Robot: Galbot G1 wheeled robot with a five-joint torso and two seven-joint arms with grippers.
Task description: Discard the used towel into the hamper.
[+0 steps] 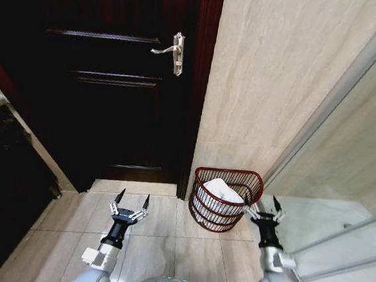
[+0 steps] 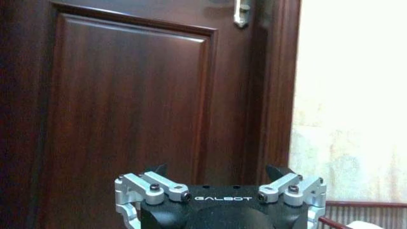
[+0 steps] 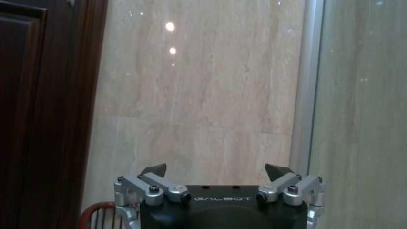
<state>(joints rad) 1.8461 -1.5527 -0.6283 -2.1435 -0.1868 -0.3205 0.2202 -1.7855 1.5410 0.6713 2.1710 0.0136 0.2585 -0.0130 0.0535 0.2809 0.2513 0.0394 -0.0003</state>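
1. On the tiled floor in the head view, the hamper stands against the beige stone wall, just right of the dark wooden door and its frame. A white towel lies inside it, heaped up to about rim height. The left gripper hovers above the tiles to the hamper's left, its two pointed fingers spread wide with nothing between them. The right gripper is at the hamper's right side, just beside the rim, its fingers also parted and empty; whether it touches the wire I cannot tell. A glass shower screen with a metal frame runs along the right, close by the right arm. A silver lever handle sits high on the door.

2. In the left wrist view, the left gripper faces the door panel, fingers wide apart and holding nothing. A bit of the hamper's rim and of the towel shows at the corner, off to one side of the fingers. The lower end of the door handle plate is at the picture's edge.

3. In the right wrist view, the right gripper points at the stone wall, fingers open and empty. The hamper's wire is beside its body, near the door frame. The metal post of the screen stands on the other side.
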